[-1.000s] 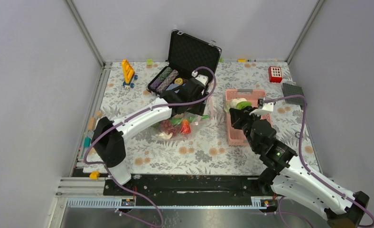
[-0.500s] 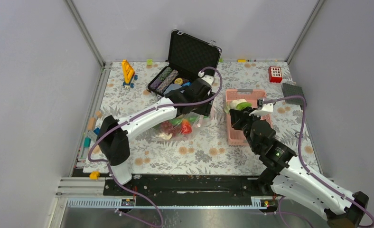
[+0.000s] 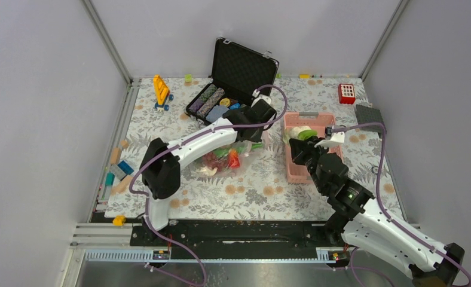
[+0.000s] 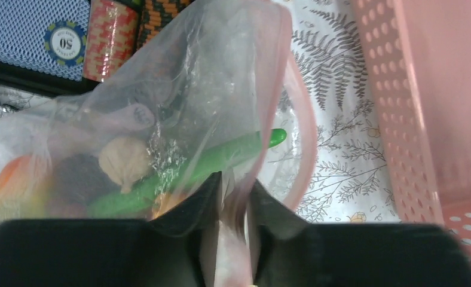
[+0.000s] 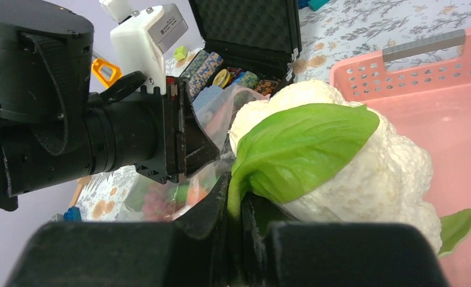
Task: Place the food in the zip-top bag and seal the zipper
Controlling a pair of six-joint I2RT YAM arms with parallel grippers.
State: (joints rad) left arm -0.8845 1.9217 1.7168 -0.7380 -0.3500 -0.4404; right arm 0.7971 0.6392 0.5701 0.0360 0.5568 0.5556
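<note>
The clear zip-top bag [image 3: 230, 156] lies on the floral cloth with several toy foods inside: a long green vegetable [image 4: 203, 167], a red fruit [image 3: 234, 160], grapes [image 3: 210, 159]. My left gripper [image 4: 234, 188] is shut on the bag's pink zipper strip [image 4: 305, 149] and holds the mouth up next to the pink basket [image 3: 294, 170]. My right gripper [image 5: 239, 206] is shut on the green leaf of a white cauliflower [image 5: 364, 161], held over the basket's left end; this food also shows in the top view [image 3: 303, 131].
An open black case [image 3: 236, 84] with poker chips stands behind the bag. A yellow toy [image 3: 161, 91], a red block [image 3: 346, 93] and a grey plate [image 3: 368, 113] lie near the back. Small blocks lie along the left edge [image 3: 115, 173].
My left gripper has closed on the bag's mouth. My right gripper has stayed over the basket with the cauliflower.
</note>
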